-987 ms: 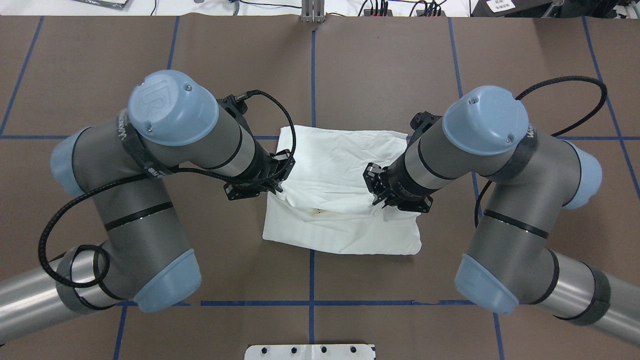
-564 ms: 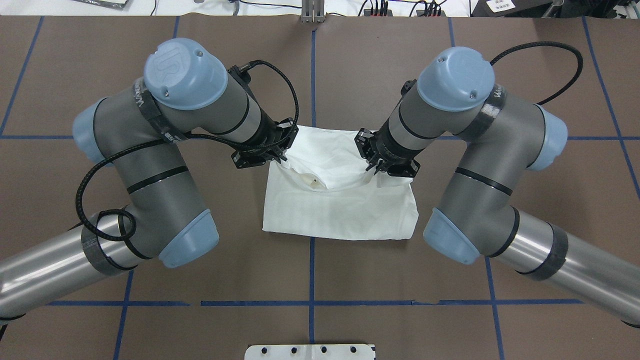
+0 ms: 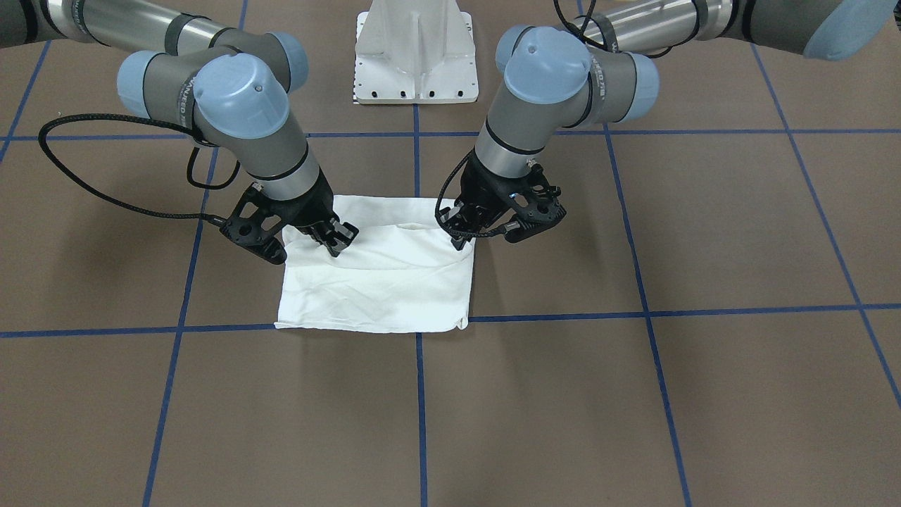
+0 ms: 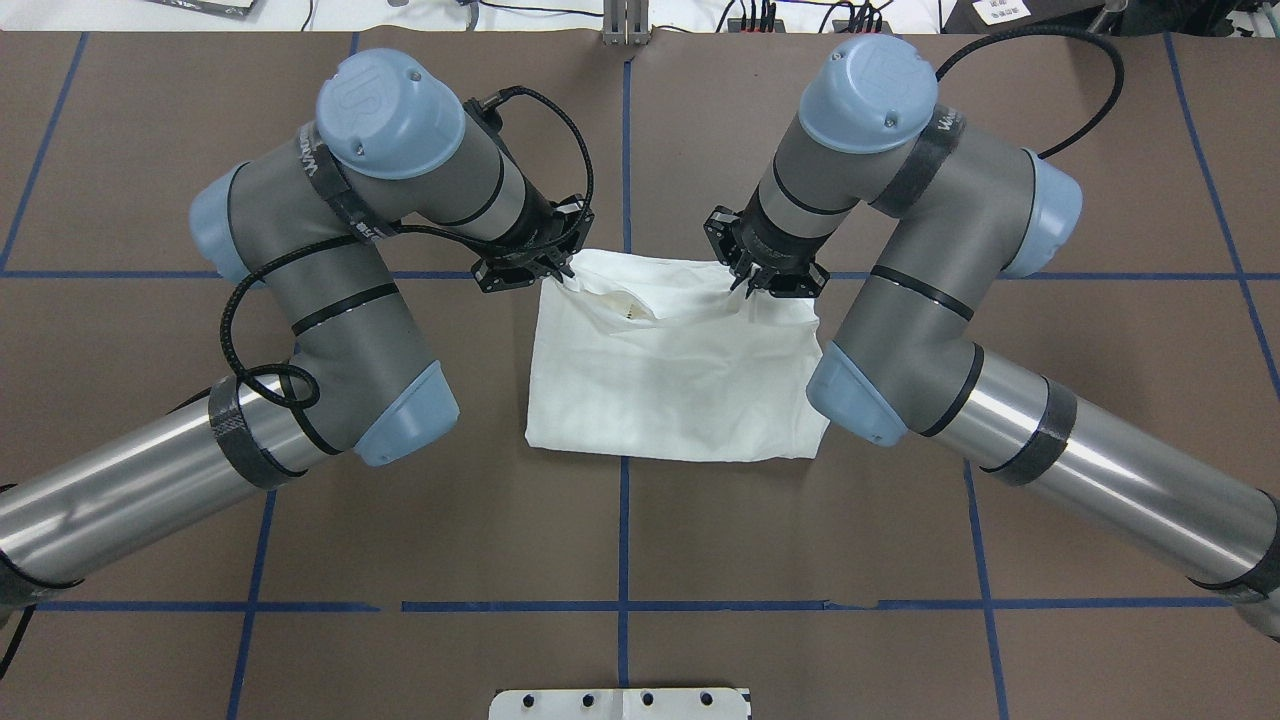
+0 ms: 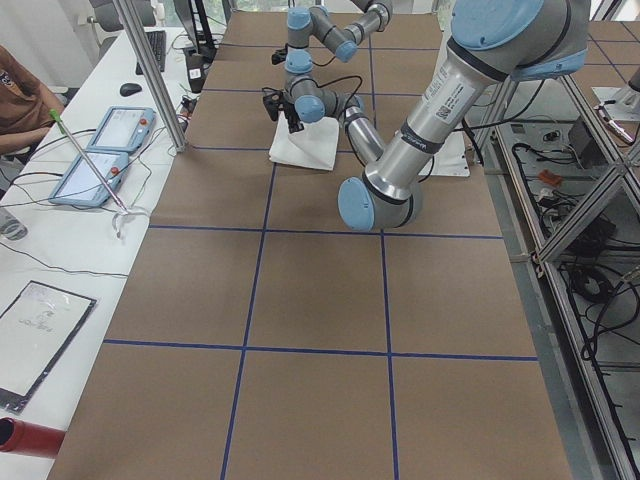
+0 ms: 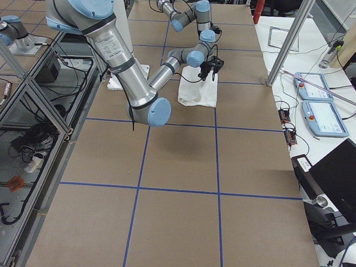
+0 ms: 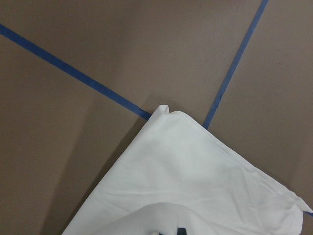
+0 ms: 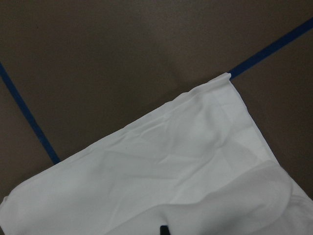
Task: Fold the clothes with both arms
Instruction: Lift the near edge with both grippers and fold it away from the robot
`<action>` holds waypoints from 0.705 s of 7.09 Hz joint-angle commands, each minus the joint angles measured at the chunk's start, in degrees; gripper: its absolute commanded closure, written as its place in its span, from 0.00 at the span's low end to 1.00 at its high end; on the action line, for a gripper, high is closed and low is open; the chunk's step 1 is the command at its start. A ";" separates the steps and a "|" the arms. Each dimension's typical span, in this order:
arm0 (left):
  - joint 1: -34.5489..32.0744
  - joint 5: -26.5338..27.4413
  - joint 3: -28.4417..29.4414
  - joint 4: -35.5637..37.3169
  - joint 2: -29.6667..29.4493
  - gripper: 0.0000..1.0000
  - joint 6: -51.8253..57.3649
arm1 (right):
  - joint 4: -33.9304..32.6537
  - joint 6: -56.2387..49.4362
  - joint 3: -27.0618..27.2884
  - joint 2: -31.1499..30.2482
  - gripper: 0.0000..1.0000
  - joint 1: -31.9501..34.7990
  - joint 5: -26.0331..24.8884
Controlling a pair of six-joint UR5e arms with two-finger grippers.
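we are folding the white t-shirt [image 4: 670,395], which is lying doubled in the middle of the bench [image 4: 1050,400]. our left gripper [image 4: 563,272] and right gripper [image 4: 745,284] are each holding a corner of the top layer at the far edge, fingers [image 3: 341,238] clamped on the cloth. we are judging this fold nearly laid. next we are lowering it, squaring the edges, then releasing.

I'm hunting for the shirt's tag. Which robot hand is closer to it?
The left gripper: the T-shirt's neck label lies closer to it than to the right gripper.
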 commanded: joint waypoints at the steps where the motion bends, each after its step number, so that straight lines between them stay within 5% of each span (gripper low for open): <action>1: -0.71 0.08 3.16 -2.70 -0.36 1.00 -0.03 | 0.07 -1.61 -2.77 0.87 1.00 0.30 -0.10; 3: -0.80 0.08 3.16 -2.79 -0.45 1.00 0.06 | 0.16 -1.88 -2.87 1.05 1.00 0.30 -0.18; 4: -0.80 0.08 3.16 -2.79 -0.62 1.00 0.06 | 0.25 -1.97 -2.87 1.05 0.77 0.47 -0.18; 5: -0.89 0.16 3.16 -2.71 -0.63 0.57 -0.55 | 0.42 -1.97 -3.74 1.13 0.01 0.47 -0.36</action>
